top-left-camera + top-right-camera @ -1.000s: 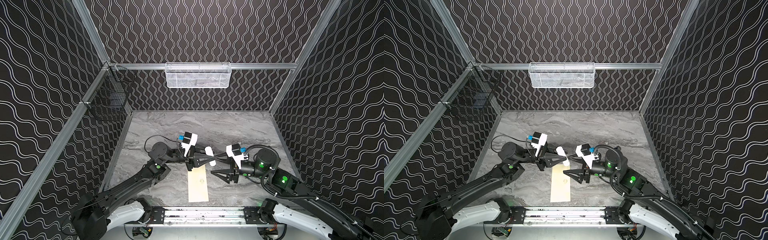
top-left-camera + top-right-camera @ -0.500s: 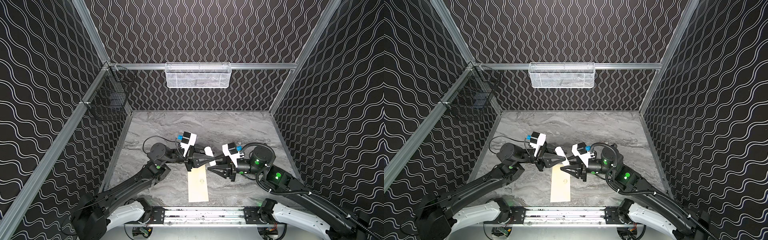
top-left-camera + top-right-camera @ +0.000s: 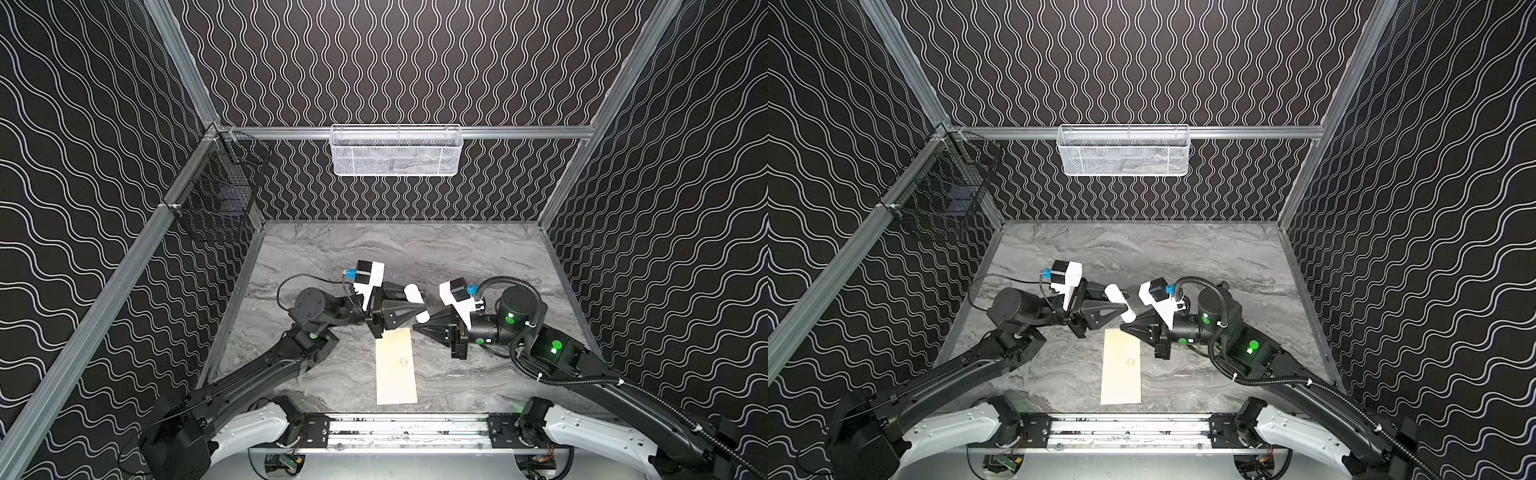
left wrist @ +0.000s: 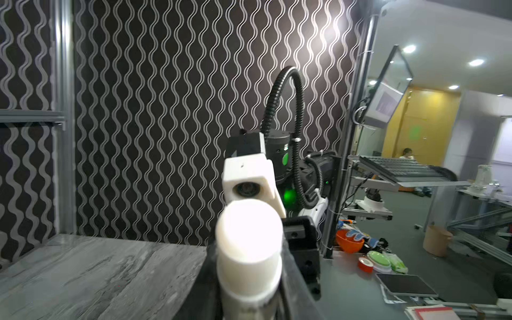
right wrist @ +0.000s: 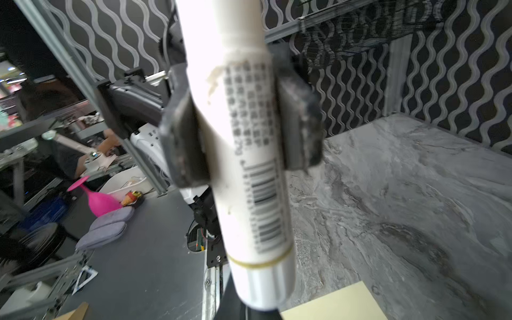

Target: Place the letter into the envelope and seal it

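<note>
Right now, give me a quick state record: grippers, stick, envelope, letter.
left gripper: shut on white stick, mid-body
right gripper: shut, tip at the stick's lower end; grip on it unclear
white stick: tilted, raised between both grippers
envelope: flat on table, near the front rail, emblem side up, untouched
letter: not in view
flap state: cannot tell

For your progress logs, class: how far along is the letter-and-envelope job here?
Not done yet: no loose letter visible; the envelope lies flat. In hand: left claw grips the glue stick, right claw shut at its cap end. Left: gluing and sealing.
</note>
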